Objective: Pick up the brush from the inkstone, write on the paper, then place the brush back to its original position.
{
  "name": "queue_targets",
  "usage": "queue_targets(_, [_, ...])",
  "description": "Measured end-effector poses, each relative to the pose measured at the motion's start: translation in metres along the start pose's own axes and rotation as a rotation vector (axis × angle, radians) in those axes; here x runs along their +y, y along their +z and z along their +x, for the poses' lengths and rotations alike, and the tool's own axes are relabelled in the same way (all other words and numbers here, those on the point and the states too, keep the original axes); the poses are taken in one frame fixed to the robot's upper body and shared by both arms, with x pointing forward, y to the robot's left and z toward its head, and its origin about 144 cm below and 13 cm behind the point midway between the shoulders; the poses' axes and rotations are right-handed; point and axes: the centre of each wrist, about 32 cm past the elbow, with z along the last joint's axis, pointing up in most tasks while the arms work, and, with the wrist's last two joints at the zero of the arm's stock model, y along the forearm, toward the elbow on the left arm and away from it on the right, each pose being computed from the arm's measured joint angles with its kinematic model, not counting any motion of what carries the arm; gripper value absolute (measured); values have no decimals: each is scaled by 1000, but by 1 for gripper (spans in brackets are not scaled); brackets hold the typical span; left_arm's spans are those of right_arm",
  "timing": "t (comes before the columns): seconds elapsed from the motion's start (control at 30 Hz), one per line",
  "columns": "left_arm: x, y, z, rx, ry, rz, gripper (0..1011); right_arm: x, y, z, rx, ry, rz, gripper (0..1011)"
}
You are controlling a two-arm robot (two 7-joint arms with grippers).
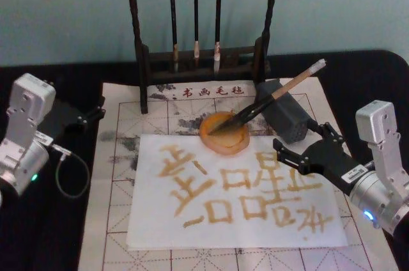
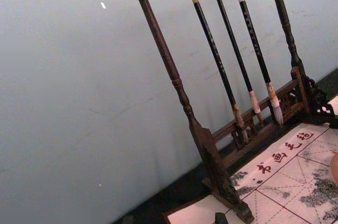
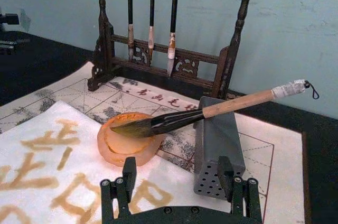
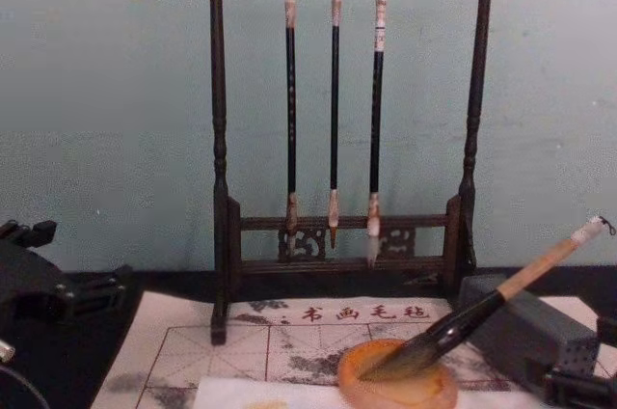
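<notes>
The brush point(image 1: 276, 97) lies with its dark bristles in the round orange inkstone point(image 1: 225, 145) and its tan handle propped on a grey block point(image 1: 285, 115). The right wrist view shows the brush point(image 3: 232, 103) slanting up from the inkstone point(image 3: 117, 152), and so does the chest view, brush point(image 4: 525, 281) over inkstone point(image 4: 429, 392). The white paper point(image 1: 153, 220) carries several golden characters. My right gripper point(image 1: 301, 140) hovers open and empty over the paper's right side, short of the grey block, with its fingers point(image 3: 128, 170) apart. My left gripper point(image 1: 96, 110) is parked open at the left.
A dark wooden brush stand point(image 1: 203, 60) with three thin hanging brushes point(image 4: 334, 120) stands at the back, behind the inkstone. A gridded felt mat point(image 1: 121, 156) lies under the paper on the black table. The grey block point(image 3: 217, 150) has small holes.
</notes>
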Motion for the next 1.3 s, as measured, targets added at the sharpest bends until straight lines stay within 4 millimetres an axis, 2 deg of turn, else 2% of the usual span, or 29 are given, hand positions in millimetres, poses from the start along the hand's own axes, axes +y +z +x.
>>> queue_targets(1.3, [0, 0, 0, 0, 0, 0, 1001, 0, 0, 0, 0, 0, 0, 1000])
